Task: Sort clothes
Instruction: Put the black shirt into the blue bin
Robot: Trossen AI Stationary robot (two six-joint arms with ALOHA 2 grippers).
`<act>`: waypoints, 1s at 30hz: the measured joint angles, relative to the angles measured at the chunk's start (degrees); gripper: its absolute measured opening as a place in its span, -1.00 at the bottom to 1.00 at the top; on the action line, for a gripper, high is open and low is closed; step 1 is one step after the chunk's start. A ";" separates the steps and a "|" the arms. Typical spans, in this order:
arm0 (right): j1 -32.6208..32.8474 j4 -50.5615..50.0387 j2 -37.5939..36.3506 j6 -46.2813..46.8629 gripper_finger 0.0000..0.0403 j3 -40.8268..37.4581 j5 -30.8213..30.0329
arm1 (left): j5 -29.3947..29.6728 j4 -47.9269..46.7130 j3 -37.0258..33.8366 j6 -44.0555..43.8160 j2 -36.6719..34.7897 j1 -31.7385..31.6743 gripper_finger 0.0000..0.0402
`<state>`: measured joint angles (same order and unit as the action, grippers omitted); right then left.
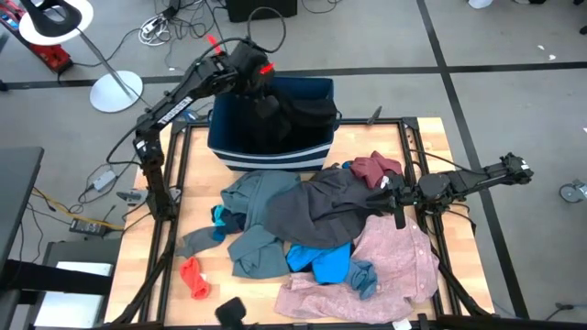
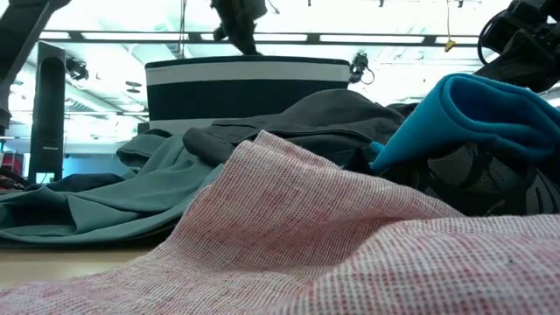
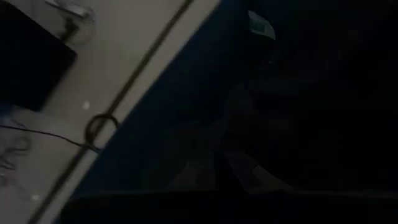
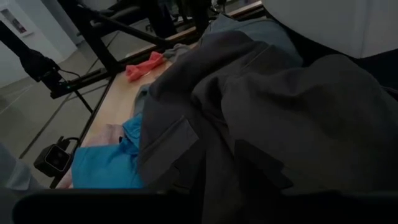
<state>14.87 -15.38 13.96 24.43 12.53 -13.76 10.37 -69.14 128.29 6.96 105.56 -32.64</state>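
A dark blue bin with white stripes (image 1: pixel 271 151) stands at the table's far edge, with a black garment (image 1: pixel 307 115) inside it. My left gripper (image 1: pixel 266 99) hangs shut over the bin's opening, slanting down; in the low view my left gripper (image 2: pixel 238 26) shows dark above the bin (image 2: pixel 245 87). The clothes lie heaped on the table: a dark grey garment (image 1: pixel 326 206), a teal-grey one (image 1: pixel 252 197), a bright blue one (image 1: pixel 321 258), a maroon one (image 1: pixel 376 168), a large pink shirt (image 1: pixel 394 261) and a small red piece (image 1: pixel 194 278). My right gripper (image 1: pixel 396 203) rests at the dark grey garment's right edge. My left gripper is shut above the black garment in the bin. Dark cloth and dark fingers merge there, so I cannot tell whether it holds or touches the garment.
Black frame rails (image 1: pixel 174 174) run along the table's left and right sides. A small camera (image 1: pixel 231 312) sits at the near edge. Bare wood (image 1: pixel 151 284) shows at the near left. On the floor beyond stand a lamp base (image 1: pixel 116 90) and cables.
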 joint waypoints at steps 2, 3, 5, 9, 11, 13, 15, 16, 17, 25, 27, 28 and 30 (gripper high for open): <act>-0.02 0.12 0.02 0.00 -0.56 0.00 0.00 | -1.91 0.54 0.01 -0.65 1.62 -0.43 -1.00; 0.00 0.26 0.00 0.00 -0.56 0.00 0.00 | -2.50 0.58 0.02 -1.22 2.59 -0.56 -1.00; -0.02 0.33 0.01 0.00 -0.56 0.01 -0.01 | -3.65 0.11 0.02 -1.61 4.61 -0.75 -1.00; 0.00 0.33 0.02 0.00 -0.56 0.02 0.00 | -4.40 -1.43 0.02 -1.67 8.86 -0.78 -1.00; -0.02 0.33 0.02 0.00 -0.56 0.02 0.00 | -5.42 -2.19 0.02 -1.69 10.96 -0.77 -1.00; -0.02 0.31 0.01 0.00 -0.56 0.00 0.00 | -7.26 -3.05 0.02 -1.70 12.99 -0.77 -1.00; -0.02 0.33 0.02 0.00 -0.56 0.02 0.00 | -9.47 -3.98 0.02 -1.72 14.82 -0.77 -1.00; -0.02 0.32 0.02 0.00 -0.56 0.01 0.00 | -10.11 -4.48 0.02 -1.94 15.65 -0.75 -1.00; -0.02 0.31 0.02 0.00 -0.56 0.02 0.00 | -10.13 -5.06 0.02 -2.71 16.39 -0.67 -1.00; 0.00 0.31 0.02 0.00 -0.56 0.02 0.00 | -10.09 -3.78 0.05 -10.45 21.33 -0.75 -1.00; -0.01 0.32 0.02 0.00 -0.56 0.02 0.00 | -10.10 -3.39 0.07 -10.74 22.61 -0.75 -1.00; -0.02 0.31 0.01 0.00 -0.56 0.02 -0.01 | -10.16 -3.31 0.09 -11.41 23.41 -0.75 -1.00; -0.02 0.31 0.00 0.00 -0.56 0.02 0.00 | -10.82 -3.48 0.09 -12.97 24.99 -0.75 -1.00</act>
<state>14.85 -15.07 13.96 24.43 12.56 -13.76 -0.45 -72.62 128.38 -6.01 130.56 -33.39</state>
